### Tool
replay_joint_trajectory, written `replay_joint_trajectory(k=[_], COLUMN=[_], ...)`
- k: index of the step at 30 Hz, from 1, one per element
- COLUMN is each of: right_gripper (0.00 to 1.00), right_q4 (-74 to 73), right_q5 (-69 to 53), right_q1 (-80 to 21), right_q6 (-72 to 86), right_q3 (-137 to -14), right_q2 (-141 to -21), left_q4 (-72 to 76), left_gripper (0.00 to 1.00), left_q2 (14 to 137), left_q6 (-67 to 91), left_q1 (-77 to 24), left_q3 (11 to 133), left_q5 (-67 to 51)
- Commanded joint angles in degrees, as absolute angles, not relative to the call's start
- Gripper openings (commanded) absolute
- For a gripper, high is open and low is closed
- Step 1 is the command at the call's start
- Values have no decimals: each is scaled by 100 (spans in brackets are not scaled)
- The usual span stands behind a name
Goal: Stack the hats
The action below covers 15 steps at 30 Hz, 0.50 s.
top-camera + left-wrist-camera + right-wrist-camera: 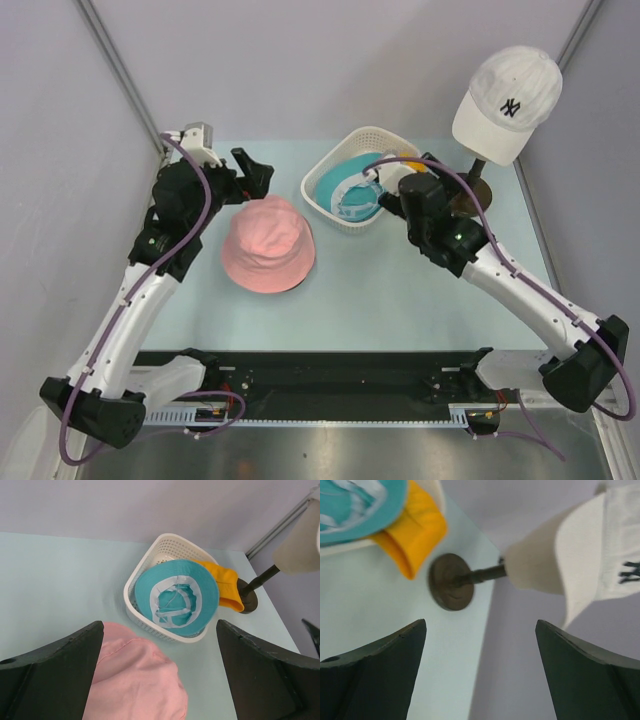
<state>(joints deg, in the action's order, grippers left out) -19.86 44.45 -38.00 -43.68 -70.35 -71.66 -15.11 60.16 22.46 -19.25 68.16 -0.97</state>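
Pink fabric bucket hat (267, 243) beside white mesh basket (150, 555) holding teal fabric bucket hat (177, 600), seemingly inverted; left gripper (160, 625) and right gripper (480, 625) released.

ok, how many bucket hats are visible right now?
3. The pink hat sits crown up on the table. The teal hat lies upside down in the white basket. The orange hat is draped over the basket's rim. Others may be hidden underneath.

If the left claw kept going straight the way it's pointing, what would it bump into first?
Probably the back wall. The left claw points that way, high above the pink hat, which it would clear; depth is unclear.
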Motion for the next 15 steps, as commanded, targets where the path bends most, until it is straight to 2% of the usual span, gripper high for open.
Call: replay_joint_trajectory(k=[1, 5, 6, 12, 15], right_gripper=[99, 100, 100, 100, 100], right_q4=[-2557, -2549, -2497, -2153, -2284], right_q5=[4044, 3517, 3072, 1776, 1337], right_q1=[-4569, -5123, -5141, -4896, -4414], right_q6=[-2472, -1233, -735, 201, 640], right_q3=[-6865, -6820, -6829, -6960, -7206], right_q2=[-6952, -7040, -7049, -7154, -7277], left_q4=[-1713, -1950, -1986, -2443, -2619], left_gripper=[100, 100, 100, 100, 100], left_q2=[5766, 5546, 5476, 5010, 4808], left_q6=[2241, 2320, 2346, 2417, 2434], left_q1=[-1872, -1872, -1872, -1872, -1872], left_q3=[6724, 6531, 6408, 6038, 5933], left_q5=[228, 360, 395, 799, 905])
